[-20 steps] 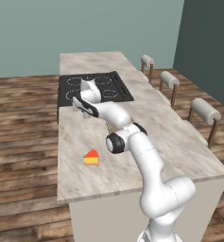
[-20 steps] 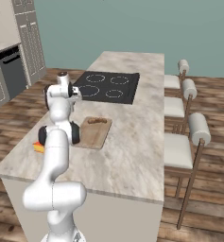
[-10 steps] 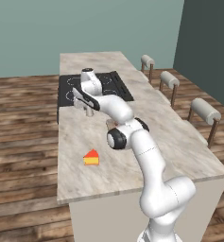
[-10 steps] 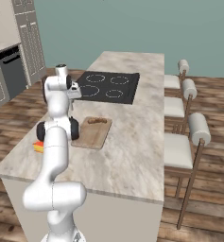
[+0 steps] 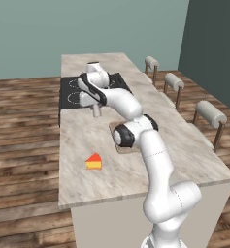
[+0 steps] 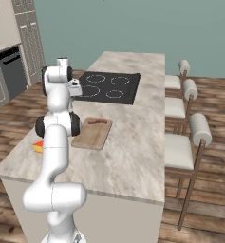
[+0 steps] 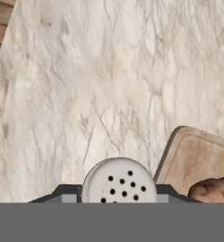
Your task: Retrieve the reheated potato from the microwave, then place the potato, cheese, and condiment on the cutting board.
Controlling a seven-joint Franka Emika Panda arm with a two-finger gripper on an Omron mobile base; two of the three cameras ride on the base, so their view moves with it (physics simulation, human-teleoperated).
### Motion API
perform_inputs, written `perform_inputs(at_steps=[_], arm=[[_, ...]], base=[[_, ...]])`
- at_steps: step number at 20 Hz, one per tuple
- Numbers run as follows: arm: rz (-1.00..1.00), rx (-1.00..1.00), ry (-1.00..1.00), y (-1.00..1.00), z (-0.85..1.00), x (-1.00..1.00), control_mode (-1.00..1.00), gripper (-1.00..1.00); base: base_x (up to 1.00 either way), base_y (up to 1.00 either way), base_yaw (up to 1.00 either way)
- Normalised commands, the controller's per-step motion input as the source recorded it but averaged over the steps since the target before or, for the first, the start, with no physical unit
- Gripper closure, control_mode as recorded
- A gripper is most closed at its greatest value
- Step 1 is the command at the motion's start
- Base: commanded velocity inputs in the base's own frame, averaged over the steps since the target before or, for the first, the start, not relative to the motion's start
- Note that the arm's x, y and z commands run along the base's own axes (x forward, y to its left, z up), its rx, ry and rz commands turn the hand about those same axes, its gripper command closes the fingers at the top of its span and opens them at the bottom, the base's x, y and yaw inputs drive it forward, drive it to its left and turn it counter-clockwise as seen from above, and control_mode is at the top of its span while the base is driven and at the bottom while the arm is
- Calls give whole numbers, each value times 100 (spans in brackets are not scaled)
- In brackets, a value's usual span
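Condiment [image 7: 119,182] was clamped between the gripper [image 7: 118,197] fingers, lifted off the counter. Rigid, light and smooth-sided, it was judged best held mid-body. Cutting board [image 7: 198,163] lay just beside the gripper.

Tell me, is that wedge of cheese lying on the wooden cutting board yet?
No. The cheese lies on the bare marble counter, well apart from the cutting board, which has the potato on it.

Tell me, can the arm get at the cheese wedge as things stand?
Probably not yet: the fingers are closed on the condiment, held above the counter. The cheese lies bare on the marble with nothing over it, so once the shaker goes onto the cutting board it looks reachable.
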Motion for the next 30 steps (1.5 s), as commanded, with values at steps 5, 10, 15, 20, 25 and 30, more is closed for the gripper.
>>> perform_inputs(at_steps=[5,10,15,20,25,30], arm=[[3,5,-19,-28,-5,-86,-100,100],[4,4,-26,-32,-16,-88,-100,100],[3,8,-27,-37,-15,-87,-100,100],[0,11,-25,-33,-4,-69,-100,100],[0,10,-15,-34,10,-40,-100,100],[-1,5,-1,-28,21,-22,-100,100]], base=[[0,0,0],[0,0,0],[0,0,0],[0,0,0],[0,0,0],[0,0,0]])
